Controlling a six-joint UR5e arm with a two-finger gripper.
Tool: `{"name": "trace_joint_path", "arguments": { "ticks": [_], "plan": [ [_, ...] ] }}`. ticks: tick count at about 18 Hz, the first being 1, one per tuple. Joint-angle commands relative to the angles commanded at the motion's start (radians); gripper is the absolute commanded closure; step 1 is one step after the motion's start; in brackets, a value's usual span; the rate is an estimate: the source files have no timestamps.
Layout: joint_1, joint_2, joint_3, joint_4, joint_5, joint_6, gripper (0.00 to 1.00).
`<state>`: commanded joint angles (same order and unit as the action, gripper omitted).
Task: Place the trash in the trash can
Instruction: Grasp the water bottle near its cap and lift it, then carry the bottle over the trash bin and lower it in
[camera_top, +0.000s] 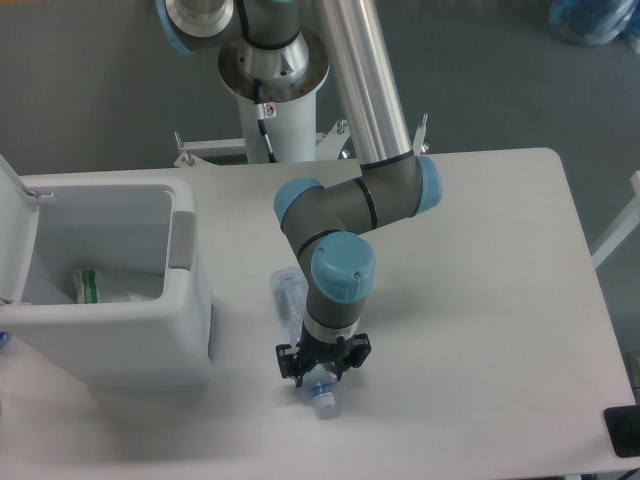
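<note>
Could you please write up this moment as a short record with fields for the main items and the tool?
bin: white boxy plastic trash can at the table's left side, hinged lid open
in bin: clear wrinkly plastic bag with a green-and-white band
on table: slim clear plastic bottle with a bluish label, lying down, cap end toward the near edge
tool: two-finger tool pointing down over the bottle's cap end; whether it grips cannot be told
task left: bottle not yet in the bin
</note>
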<state>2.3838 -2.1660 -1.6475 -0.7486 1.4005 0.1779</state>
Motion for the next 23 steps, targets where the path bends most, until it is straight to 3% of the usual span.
{"name": "trace_joint_path", "arguments": {
  "ticks": [5,9,12,16,20,23],
  "plan": [
    [0.002,0.040,0.005,0.000,0.002,0.000,0.41],
    [0.018,0.145,0.034,0.002,0.002,0.000,0.40],
    [0.052,0.227,0.084,0.005,-0.002,0.000,0.40],
    [0.084,0.293,0.162,0.038,-0.009,-0.003,0.40],
    [0.081,0.327,0.227,0.100,-0.104,-0.015,0.40],
    [0.078,0.357,0.261,0.106,-0.242,-0.035,0.40]
  ]
}}
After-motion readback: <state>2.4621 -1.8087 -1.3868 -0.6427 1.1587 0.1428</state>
